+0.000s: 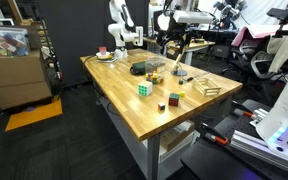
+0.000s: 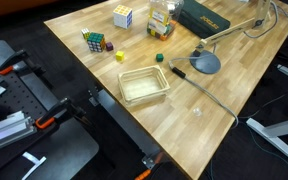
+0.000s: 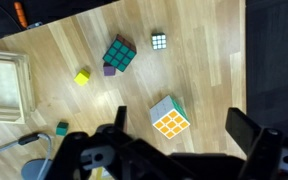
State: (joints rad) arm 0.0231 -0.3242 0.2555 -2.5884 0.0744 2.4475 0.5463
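Observation:
In the wrist view my gripper (image 3: pixel 182 128) hangs open above the wooden table, its dark fingers (image 3: pixel 246 130) wide apart with nothing between them. Below the gap, apart from both fingers, lies a white and orange puzzle cube (image 3: pixel 169 117); it also shows in both exterior views as the white cube (image 1: pixel 144 89) (image 2: pixel 123 16). Farther off lie a teal and red puzzle cube (image 3: pixel 119 54) (image 2: pixel 94 41), a small dark cube (image 3: pixel 159 41), a yellow block (image 3: pixel 82 76) and a green block (image 3: pixel 62 128). In an exterior view the gripper (image 1: pixel 172 47) is high over the table's far side.
A shallow tray (image 3: pixel 4 85) (image 2: pixel 144 84) sits near the table edge. A lamp base (image 2: pixel 205 63) with its cable and a black box (image 2: pixel 204 17) lie beyond it. A plate (image 1: pixel 106 54) stands at a far corner. The table edge (image 3: pixel 246 60) drops to dark floor.

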